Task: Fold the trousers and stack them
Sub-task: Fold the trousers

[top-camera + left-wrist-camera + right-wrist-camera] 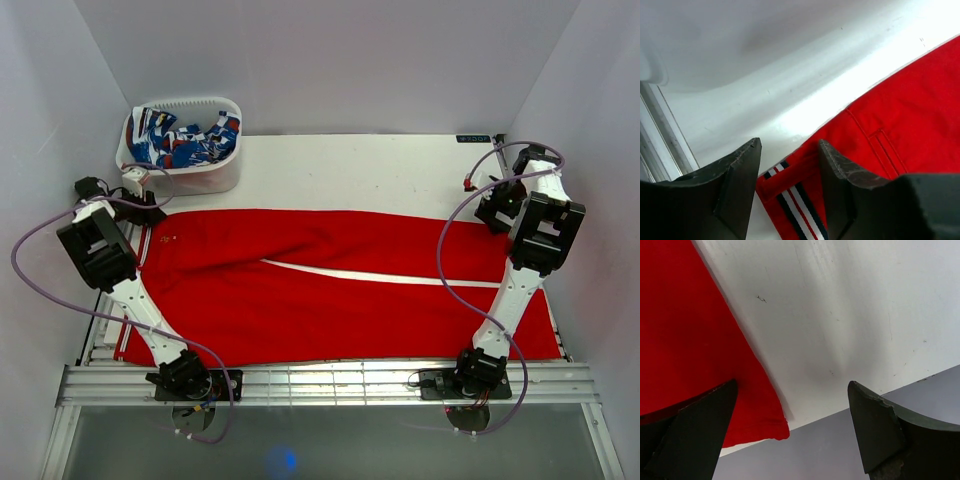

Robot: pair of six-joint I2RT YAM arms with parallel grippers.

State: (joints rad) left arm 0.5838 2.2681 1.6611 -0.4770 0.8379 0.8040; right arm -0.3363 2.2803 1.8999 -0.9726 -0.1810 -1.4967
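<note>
1. The trousers (330, 290) lie flat and unfolded on the table (350, 170). Their waistband (790, 195) sits just in front of the basket (215, 172), and both legs run away from it to the table's other end.
2. The left gripper (790, 145) hangs low over the waistband corner nearest the basket. Its jaws stand partly apart with the striped corner in the gap, and bare table shows beside the cloth, so nothing is pinched.
3. The right gripper (792, 385) is at the end farthest from the basket, by the hem corner (775, 427) of the leg on the basket's side. Its jaws are wide open and hold nothing. The hem lies beside one finger, and the gap is mostly over bare table.
4. The step in hand looks like the grasp for the first fold, laying the basket-side leg over the other one.
5. Next, the right gripper likely has to shift onto the hem. Both must then sink, close on the edge, and lift together to keep the cloth taut.
6. Stacking has not begun. The basket holds patterned cloth (185, 140).
</note>
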